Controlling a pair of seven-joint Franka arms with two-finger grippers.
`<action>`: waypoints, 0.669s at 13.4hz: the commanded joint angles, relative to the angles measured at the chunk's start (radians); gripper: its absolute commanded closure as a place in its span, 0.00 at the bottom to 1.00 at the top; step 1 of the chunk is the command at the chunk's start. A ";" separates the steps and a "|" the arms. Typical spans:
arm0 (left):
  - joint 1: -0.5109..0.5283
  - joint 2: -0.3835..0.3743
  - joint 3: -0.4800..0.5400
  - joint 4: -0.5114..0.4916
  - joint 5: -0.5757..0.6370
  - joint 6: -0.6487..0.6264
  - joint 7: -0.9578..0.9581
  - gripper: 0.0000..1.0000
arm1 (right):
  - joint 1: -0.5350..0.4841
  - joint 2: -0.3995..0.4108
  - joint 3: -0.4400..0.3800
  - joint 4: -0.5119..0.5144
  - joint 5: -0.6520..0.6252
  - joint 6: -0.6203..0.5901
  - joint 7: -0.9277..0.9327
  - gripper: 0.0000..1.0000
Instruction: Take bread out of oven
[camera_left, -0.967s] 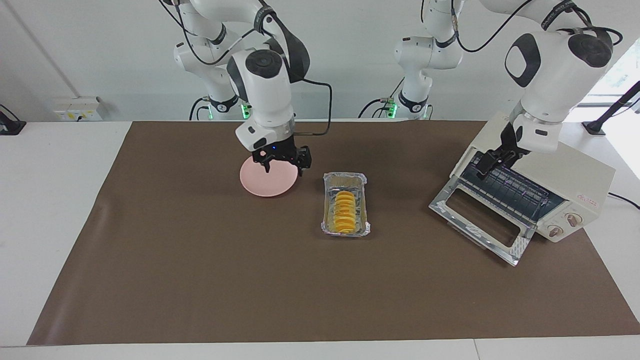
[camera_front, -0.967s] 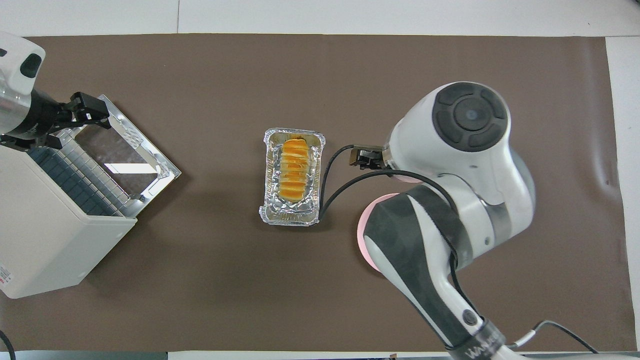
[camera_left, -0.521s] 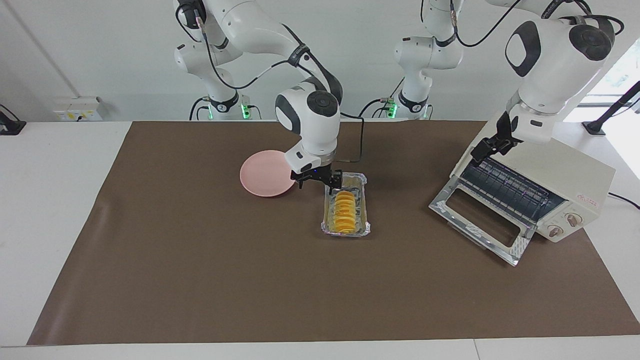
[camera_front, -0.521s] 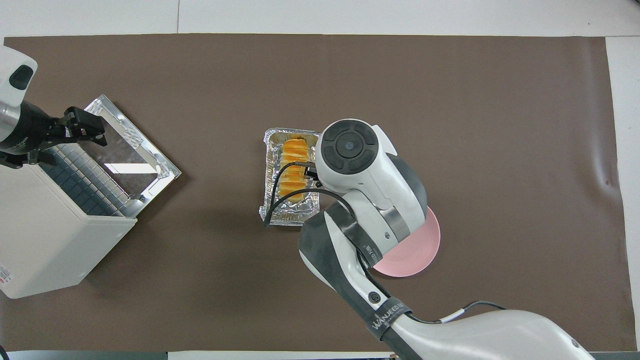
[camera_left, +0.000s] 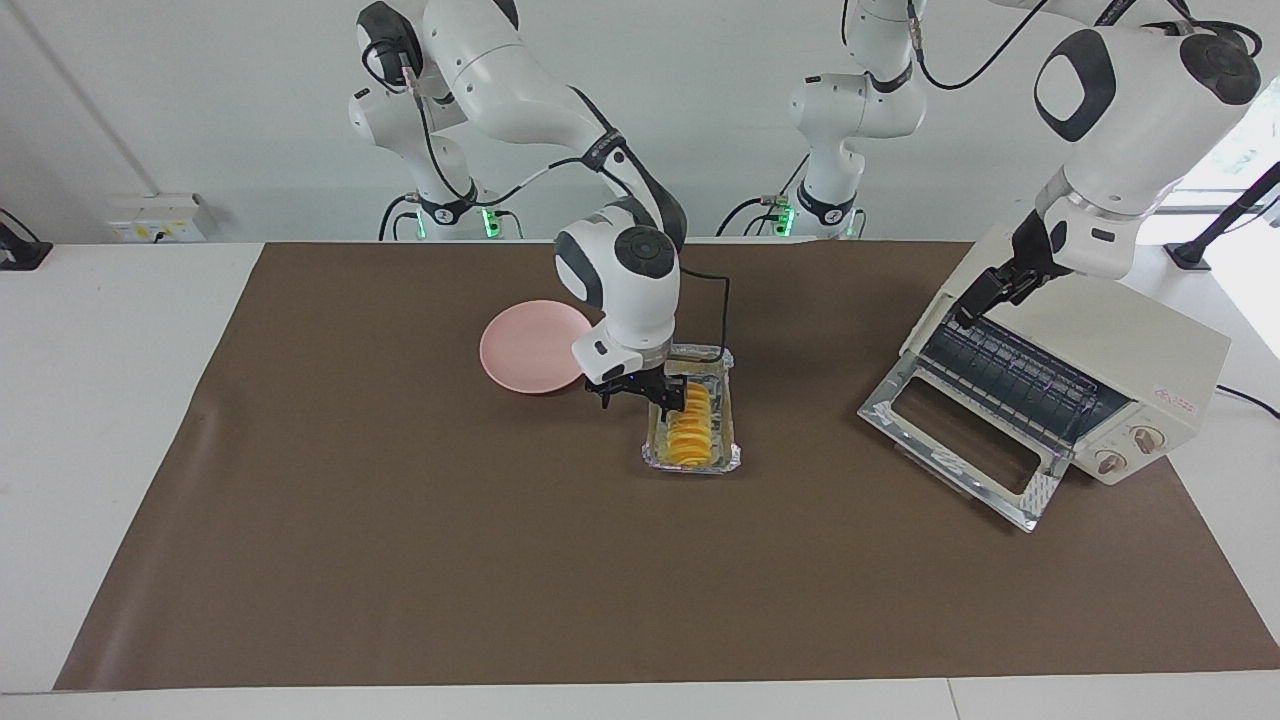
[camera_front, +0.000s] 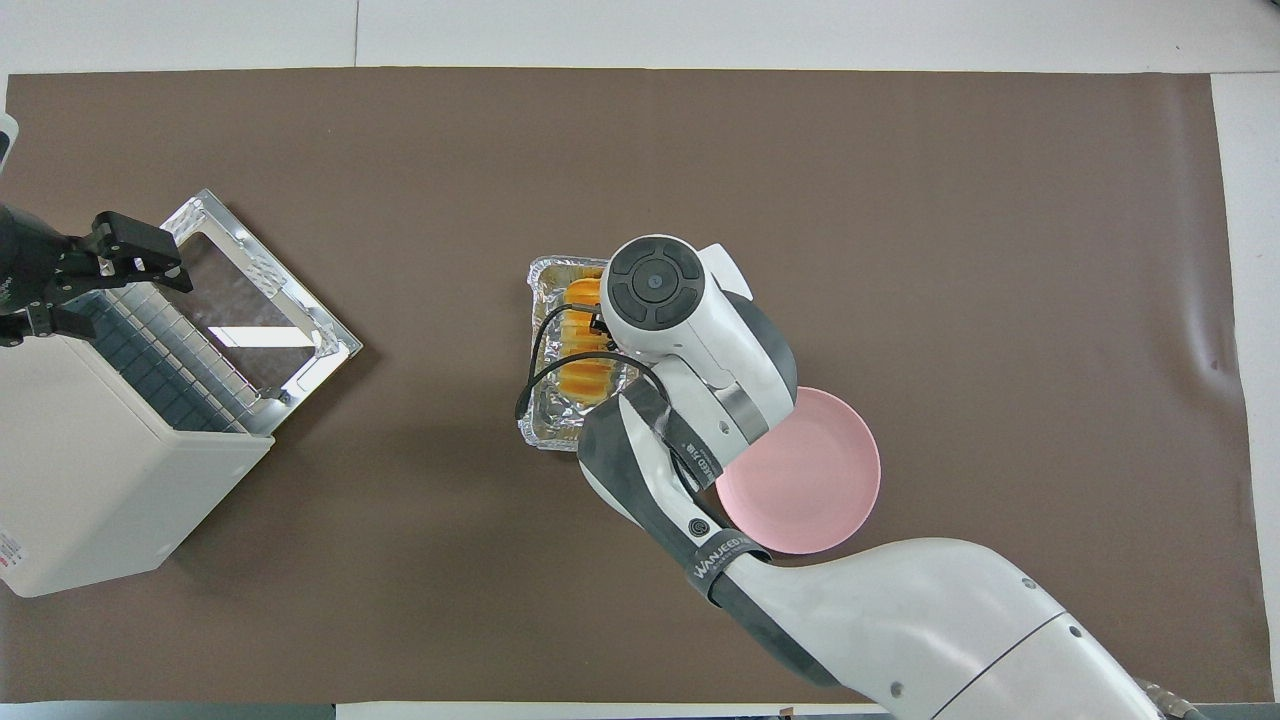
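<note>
free: mat between foil tray and oven | obstacle: dropped oven door

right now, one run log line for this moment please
bread: in foil tray, out of oven | right end effector: open, over bread | left end effector: open, over oven

Probably lab, robot arms, white walls

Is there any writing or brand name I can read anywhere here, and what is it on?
"WANJEED": on a dark band around the right arm, seen from overhead; the last letters are uncertain.
Red mark on the oven, above its knobs: too small to read.
Sticker on the oven's corner in the overhead view: too small to read.
Nothing legible elsewhere.
</note>
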 joint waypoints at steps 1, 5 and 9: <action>0.000 -0.028 -0.006 -0.020 -0.013 -0.037 0.067 0.00 | -0.001 0.011 0.005 0.002 -0.024 0.017 -0.064 0.00; 0.001 -0.054 -0.002 -0.014 -0.012 -0.096 0.149 0.00 | -0.001 0.011 0.007 -0.040 -0.024 0.063 -0.107 0.26; -0.003 -0.075 -0.006 -0.026 -0.013 -0.120 0.172 0.00 | 0.004 0.011 0.007 -0.038 -0.024 0.087 -0.110 1.00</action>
